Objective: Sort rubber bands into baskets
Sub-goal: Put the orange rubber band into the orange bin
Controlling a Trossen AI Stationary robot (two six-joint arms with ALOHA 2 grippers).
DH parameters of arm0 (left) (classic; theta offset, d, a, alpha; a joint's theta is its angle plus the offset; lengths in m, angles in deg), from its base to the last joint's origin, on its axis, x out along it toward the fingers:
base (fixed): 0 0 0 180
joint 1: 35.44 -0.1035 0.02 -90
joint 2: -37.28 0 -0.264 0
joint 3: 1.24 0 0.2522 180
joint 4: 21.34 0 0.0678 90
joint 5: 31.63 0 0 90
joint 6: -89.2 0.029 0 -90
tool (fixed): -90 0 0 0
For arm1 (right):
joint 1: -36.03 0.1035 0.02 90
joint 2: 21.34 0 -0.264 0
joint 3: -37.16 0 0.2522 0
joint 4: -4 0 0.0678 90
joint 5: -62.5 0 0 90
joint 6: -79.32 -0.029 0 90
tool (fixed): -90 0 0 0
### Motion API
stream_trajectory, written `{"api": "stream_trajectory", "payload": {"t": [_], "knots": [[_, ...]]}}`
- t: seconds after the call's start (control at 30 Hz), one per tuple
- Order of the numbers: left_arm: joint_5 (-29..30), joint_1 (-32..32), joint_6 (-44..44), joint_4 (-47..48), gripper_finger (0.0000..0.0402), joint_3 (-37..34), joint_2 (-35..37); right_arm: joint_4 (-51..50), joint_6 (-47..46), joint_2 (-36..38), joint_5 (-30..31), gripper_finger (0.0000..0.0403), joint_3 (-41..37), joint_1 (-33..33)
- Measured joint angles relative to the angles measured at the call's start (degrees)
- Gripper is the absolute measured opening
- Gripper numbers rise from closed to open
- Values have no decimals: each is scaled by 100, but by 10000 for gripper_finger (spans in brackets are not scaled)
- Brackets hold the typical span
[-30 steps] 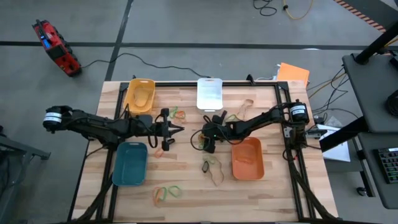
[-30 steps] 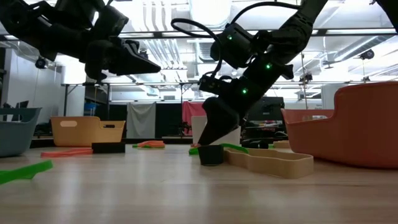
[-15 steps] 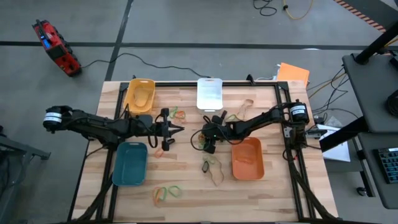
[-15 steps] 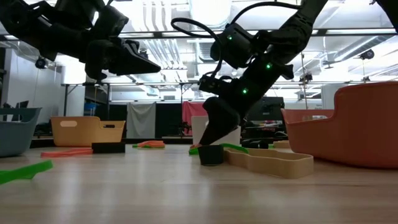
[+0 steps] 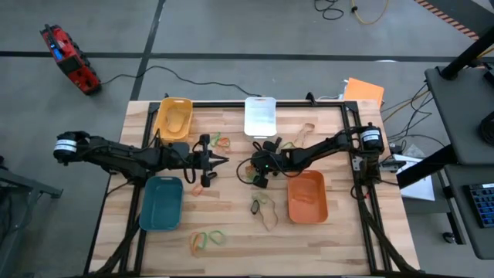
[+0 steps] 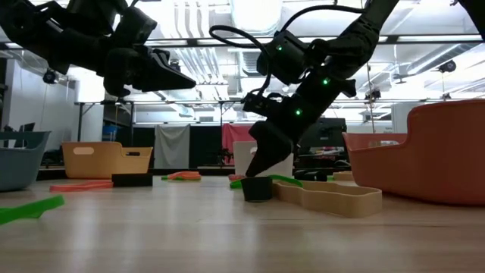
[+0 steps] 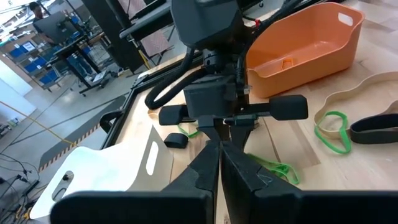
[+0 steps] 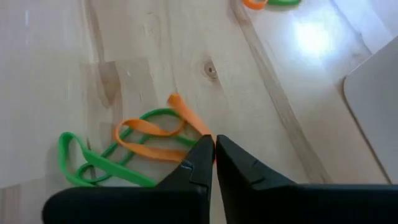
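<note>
High view: four baskets on the wooden table (image 5: 231,224). Yellow basket (image 5: 172,118) and white basket (image 5: 260,116) sit along the far edge, teal basket (image 5: 160,202) near the left front, orange basket (image 5: 306,196) right of centre. Loose rubber bands lie in clusters: a green-and-orange pair (image 5: 218,141) between the yellow and white baskets, a green and tan group (image 5: 264,208) just left of the orange basket, a tan band (image 5: 304,132) behind the right arm, and an orange-and-green bunch (image 5: 207,239) near the front edge.

Left gripper (image 5: 223,160) hangs mid-table, just beyond the teal basket's far right corner, its tip pointing toward the right arm. Left wrist view shows its fingers pressed together with nothing between them; the right arm's wrist faces it across the table, with the orange basket beyond.

Right gripper (image 5: 255,171) is low at the table centre, between the white and orange baskets. From above, the contact is too small to read. Right wrist view fills that in: the fingers (image 8: 193,171) are pinched narrow on the end of an orange rubber band (image 8: 155,134), which lies tangled with a green rubber band (image 8: 93,158) on the wood.

Low view adds height: the right gripper's tip (image 6: 258,173) is just above the tabletop, over a small black piece (image 6: 257,189) beside a tan band (image 6: 333,197), while the left gripper (image 6: 193,79) is well above the surface.
</note>
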Motion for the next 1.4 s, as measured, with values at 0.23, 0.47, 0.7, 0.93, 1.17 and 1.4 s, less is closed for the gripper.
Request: {"api": "stream_trajectory", "payload": {"t": [0.23,0.47,0.7,0.93,1.17,1.4], "knots": [[-4,0,-46,4,0,0,0,6,-117,172,-2,9,1,-23],[-28,2,-46,3,0,0,-2,5,-243,93,2,27,1,-90],[-24,0,-44,1,0,-4,-2,94,-261,-61,-139,96,-3,-85],[-22,0,-42,1,0,-9,-2,175,-251,-134,-156,150,-3,-85],[-19,0,-42,1,0,-9,-2,97,-369,-147,-212,148,-5,-85],[-13,0,-42,1,0,-9,-2,292,-321,-418,-197,122,6,-81]]}}
